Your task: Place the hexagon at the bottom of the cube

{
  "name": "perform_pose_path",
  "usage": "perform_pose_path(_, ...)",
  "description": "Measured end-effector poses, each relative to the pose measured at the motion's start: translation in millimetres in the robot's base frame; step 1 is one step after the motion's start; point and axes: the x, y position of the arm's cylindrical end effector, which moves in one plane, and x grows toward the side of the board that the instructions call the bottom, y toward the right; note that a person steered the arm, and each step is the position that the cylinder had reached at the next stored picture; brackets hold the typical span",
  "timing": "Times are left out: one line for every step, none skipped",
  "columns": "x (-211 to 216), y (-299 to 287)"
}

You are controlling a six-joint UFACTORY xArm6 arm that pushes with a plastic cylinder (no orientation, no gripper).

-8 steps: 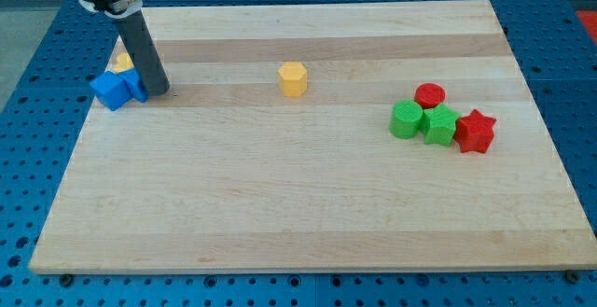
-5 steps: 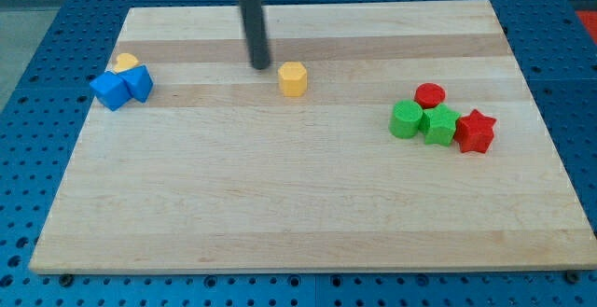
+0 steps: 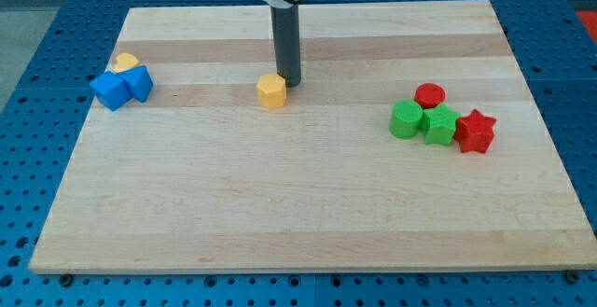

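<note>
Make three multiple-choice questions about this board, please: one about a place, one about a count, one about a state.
1. Where is my tip relative to the yellow hexagon?
A. at its upper right, close against it
B. far at the view's bottom
C. beside the red star

2. How many green blocks are on the board?
A. one
B. two
C. four

3. What is the state of the two blue blocks?
A. stacked
B. far apart
C. side by side, touching

Answers:
1 A: the rod ends just to the right of and above the hexagon.
2 B: a green block and another green block sit together at the right.
3 C: the blue cube and the other blue block meet at the left.
</note>
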Motion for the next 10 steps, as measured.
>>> perform_pose_path(24,0)
perform_pose_path(53,0)
perform_pose_path(63,-15)
perform_pose_path(59,-13)
perform_pose_path(38,1)
perform_pose_path(37,-4)
perform_pose_path(36,-35)
perform_pose_path(34,-56)
perform_pose_path(36,-71)
perform_pose_path(45,-81)
